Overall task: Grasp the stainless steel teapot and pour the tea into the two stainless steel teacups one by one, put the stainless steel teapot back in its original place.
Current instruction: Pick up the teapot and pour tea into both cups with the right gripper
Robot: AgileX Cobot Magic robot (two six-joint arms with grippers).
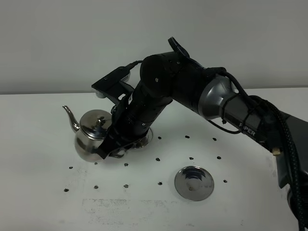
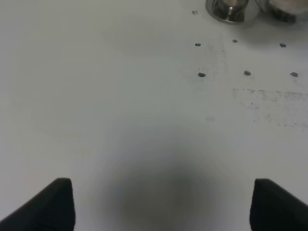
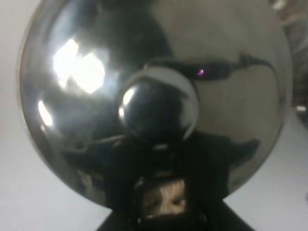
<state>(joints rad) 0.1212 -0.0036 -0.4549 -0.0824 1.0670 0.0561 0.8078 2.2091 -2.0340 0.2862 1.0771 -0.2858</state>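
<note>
The stainless steel teapot (image 1: 91,137) is at the left of the table, spout pointing up and left. My right gripper (image 1: 113,146) reaches across the middle and is shut on its handle. In the right wrist view the domed lid and knob (image 3: 156,108) fill the picture above my right gripper (image 3: 161,204). The steel rim of a teacup's saucer (image 1: 146,136) shows behind that arm. One teacup on its saucer (image 2: 230,8) sits far from my open, empty left gripper (image 2: 168,207). The original place, a round steel disc (image 1: 193,182), lies bare at front right. No tea is visible.
Small dark dots (image 1: 158,159) mark a grid on the white table (image 1: 43,211). A scuffed patch (image 1: 120,204) lies near the front edge. Next to the teacup, another shiny steel thing (image 2: 285,6) is cut off by the left wrist picture's edge.
</note>
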